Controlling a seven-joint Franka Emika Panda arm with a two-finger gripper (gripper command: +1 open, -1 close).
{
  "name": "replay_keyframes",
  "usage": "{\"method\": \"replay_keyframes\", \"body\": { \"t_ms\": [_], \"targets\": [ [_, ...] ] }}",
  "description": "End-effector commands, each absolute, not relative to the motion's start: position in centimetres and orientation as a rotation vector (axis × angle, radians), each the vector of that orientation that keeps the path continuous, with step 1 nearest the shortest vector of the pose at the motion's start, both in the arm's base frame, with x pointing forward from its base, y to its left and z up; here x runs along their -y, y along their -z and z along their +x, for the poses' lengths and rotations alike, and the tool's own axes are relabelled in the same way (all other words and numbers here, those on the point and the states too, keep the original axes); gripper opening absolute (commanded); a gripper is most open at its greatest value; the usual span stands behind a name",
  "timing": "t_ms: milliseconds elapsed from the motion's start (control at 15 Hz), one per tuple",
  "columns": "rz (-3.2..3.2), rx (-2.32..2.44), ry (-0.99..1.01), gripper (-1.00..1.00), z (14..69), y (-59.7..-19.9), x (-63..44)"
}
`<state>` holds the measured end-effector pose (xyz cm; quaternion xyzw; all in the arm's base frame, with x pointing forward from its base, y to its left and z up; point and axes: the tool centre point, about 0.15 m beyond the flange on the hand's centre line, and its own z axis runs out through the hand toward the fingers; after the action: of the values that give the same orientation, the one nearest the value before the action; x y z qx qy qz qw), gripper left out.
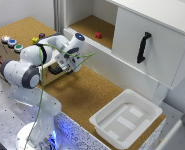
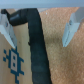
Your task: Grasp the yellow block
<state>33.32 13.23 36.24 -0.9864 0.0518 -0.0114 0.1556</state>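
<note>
The yellow block (image 1: pixel 35 40) is a tiny cube on top of the cork-covered box at the exterior view's left, next to a small dark maroon block (image 1: pixel 41 35). My gripper (image 1: pixel 66 67) points down over the cork table, to the exterior view's right of the yellow block and higher than the box top. In the wrist view the gripper (image 2: pixel 37 44) is open and empty, with its fingers (image 2: pixel 69 30) wide apart over cork. A black handle (image 2: pixel 35 45) crosses between them. The yellow block does not show in the wrist view.
Three coloured round buttons (image 1: pixel 11 43) sit on the box. A small red block (image 1: pixel 98 35) lies in the open cabinet shelf. The cabinet door has a black handle (image 1: pixel 143 47). A white tray (image 1: pixel 142 111) stands at the lower right. A blue printed marker (image 2: pixel 14 60) shows under the gripper.
</note>
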Motion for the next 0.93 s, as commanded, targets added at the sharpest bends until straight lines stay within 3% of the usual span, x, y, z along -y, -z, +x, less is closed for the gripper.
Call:
{"method": "replay_keyframes", "body": {
  "t_ms": [0,867],
  "targets": [
    [-2.958,-0.109,0.108,1.0,33.7,-43.9,-12.7],
    [-2.965,0.603,0.118,1.0,34.6,-52.0,-29.0]
  ]
}}
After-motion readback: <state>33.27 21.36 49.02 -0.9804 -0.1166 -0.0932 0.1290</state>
